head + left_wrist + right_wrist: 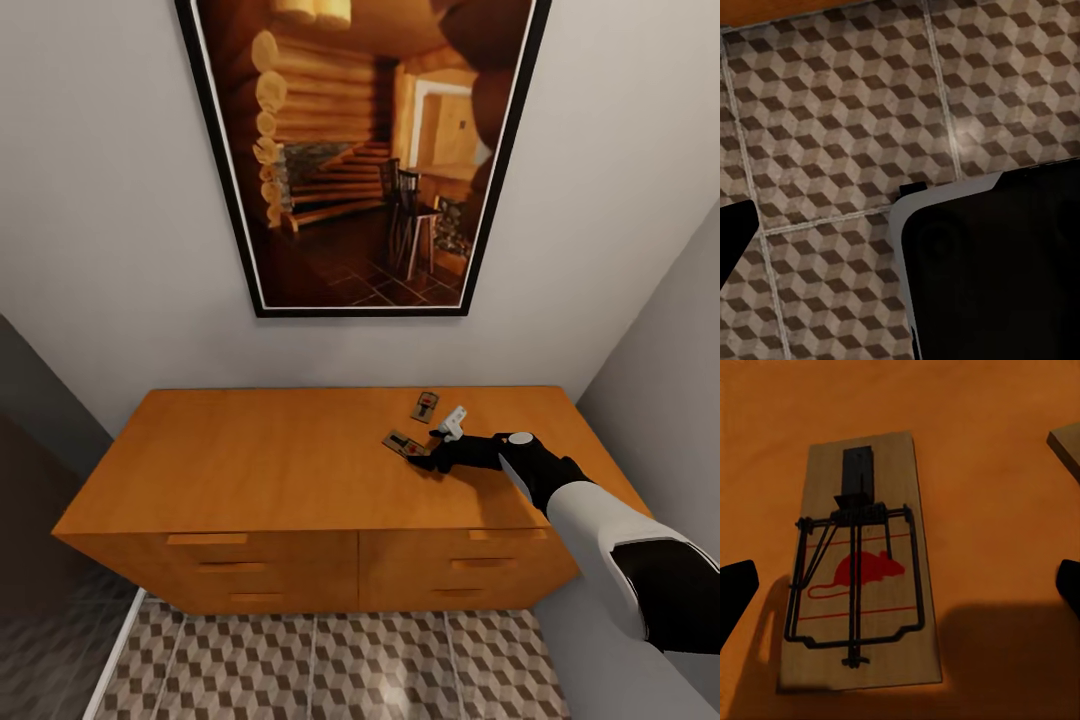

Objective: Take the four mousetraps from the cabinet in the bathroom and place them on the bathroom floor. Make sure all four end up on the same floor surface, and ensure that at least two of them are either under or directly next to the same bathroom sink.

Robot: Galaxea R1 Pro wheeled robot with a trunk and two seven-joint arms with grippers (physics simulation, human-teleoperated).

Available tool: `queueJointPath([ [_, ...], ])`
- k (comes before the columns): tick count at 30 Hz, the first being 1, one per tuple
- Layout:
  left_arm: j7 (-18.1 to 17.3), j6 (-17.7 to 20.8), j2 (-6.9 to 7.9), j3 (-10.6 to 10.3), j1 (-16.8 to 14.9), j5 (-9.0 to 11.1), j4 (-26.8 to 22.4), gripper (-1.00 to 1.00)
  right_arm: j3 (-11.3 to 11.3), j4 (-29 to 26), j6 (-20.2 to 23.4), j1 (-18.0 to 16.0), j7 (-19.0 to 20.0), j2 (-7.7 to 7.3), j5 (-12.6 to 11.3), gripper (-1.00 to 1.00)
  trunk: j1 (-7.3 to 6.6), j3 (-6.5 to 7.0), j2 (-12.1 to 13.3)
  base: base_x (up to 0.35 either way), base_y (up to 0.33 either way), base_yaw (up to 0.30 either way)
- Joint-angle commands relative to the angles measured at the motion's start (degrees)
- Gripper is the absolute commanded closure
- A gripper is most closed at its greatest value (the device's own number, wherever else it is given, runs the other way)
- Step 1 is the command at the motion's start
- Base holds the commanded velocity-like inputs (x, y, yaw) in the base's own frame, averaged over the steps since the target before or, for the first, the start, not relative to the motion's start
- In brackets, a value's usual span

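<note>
We are holding our right pincer [418,456] spread over a mousetrap [860,562] lying flat on the cabinet [300,470] worktop; another mousetrap [426,405] is lying near it. We cannot tell our left pincer's state above the tiled bathroom floor [832,112].

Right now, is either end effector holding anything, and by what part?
Nothing held. The right end effector is open over a mousetrap, fingers apart on either side, not closed on it.
</note>
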Motion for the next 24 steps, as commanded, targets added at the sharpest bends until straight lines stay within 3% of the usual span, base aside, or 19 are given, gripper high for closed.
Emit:
queueJointPath([
  [1,-0.4,-0.3,-0.04,-0.4,-0.1,0.6,0.2,-1.00,0.4,3.8,-0.3,0.0,0.2,0.03,1.2,-1.00,0.05,-0.11,-0.1,0.000,0.015,0.000],
  [24,-0.3,-0.3,-0.04,-0.4,-0.1,0.6,0.2,-1.00,0.3,3.8,-0.3,0.0,0.2,0.03,1.2,-1.00,0.05,-0.11,-0.1,0.000,0.002,0.000],
])
